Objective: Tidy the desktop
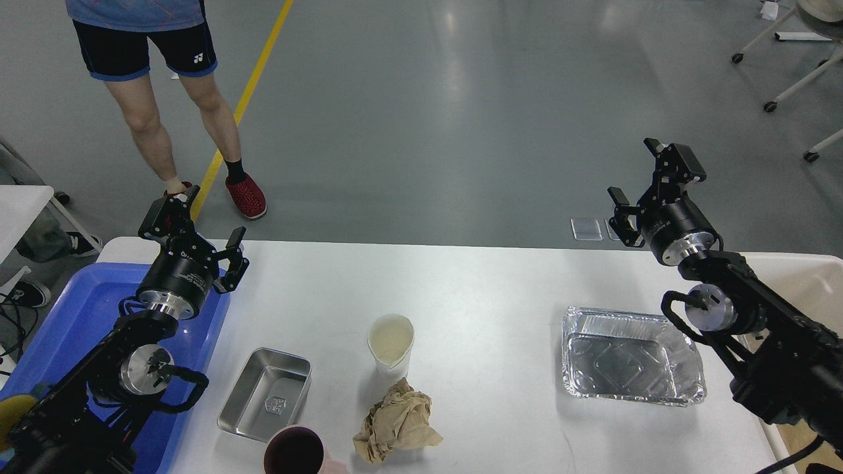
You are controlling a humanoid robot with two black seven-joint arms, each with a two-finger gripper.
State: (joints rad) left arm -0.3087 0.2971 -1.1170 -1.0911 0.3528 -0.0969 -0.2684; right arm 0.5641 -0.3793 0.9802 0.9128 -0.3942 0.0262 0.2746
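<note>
The white desktop (474, 289) spans the view. On it lie a small steel tray (266, 394), a white paper cup (391, 345), a crumpled brown paper (397, 421), a dark red cup (294, 451) at the near edge, and a foil tray (630, 355) to the right. My left gripper (205, 226) hangs open above the table's far left corner, holding nothing. My right gripper (637, 176) is open past the table's far right edge, also empty.
A blue plastic tray (79, 316) sits at the left under my left arm. A person stands beyond the far left edge. A small white table (20, 204) is at far left. Chair legs on wheels stand at top right.
</note>
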